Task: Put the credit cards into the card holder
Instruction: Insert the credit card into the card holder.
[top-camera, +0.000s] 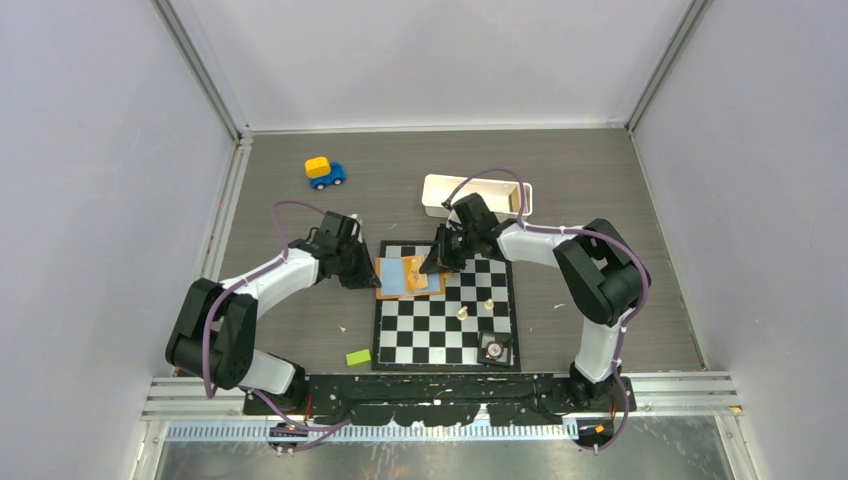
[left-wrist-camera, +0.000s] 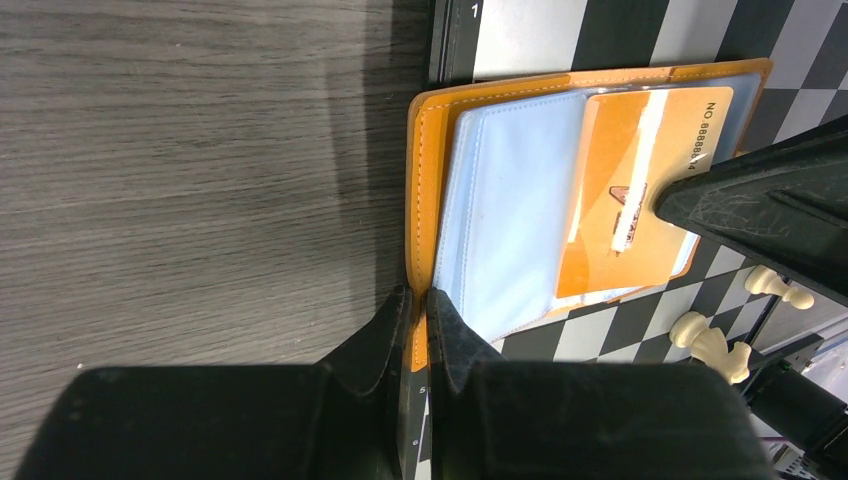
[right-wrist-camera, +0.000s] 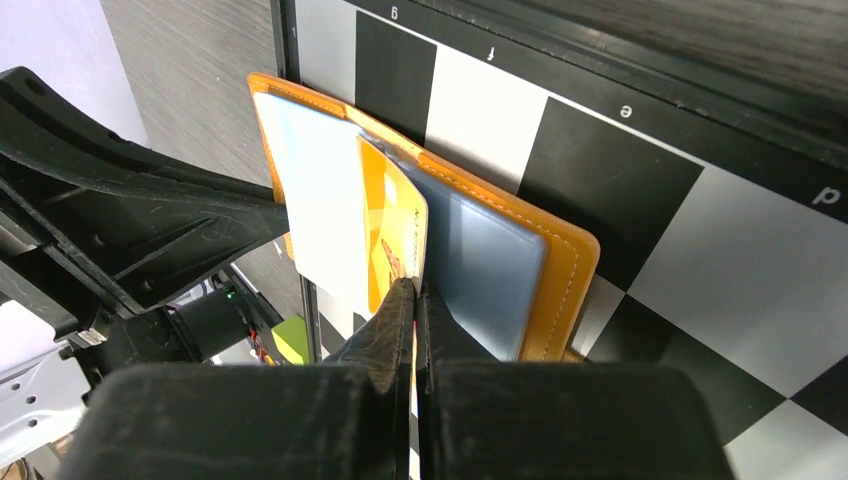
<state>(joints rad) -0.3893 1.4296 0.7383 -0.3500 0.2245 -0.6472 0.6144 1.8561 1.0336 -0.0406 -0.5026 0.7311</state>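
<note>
Orange card (right-wrist-camera: 395, 220), pinched edgewise in the right fingers (right-wrist-camera: 390, 330), points straight ahead of them over the open card holder (left-wrist-camera: 420, 200) (left fingers (left-wrist-camera: 385, 340) clamp its near cover edge); pockets lie just beneath.

Overhead, plus wrist close-ups of wallet (left-wrist-camera: 418, 200)

We are in a robot lab cell. Plain grey walls (top-camera: 100, 150) close the bench (top-camera: 600, 190) on its left, far and right edges, aluminium posts (top-camera: 197, 65) stand at the far corners, and two arms (top-camera: 275, 278) are bolted to a rail (top-camera: 690, 393) at the near edge.
</note>
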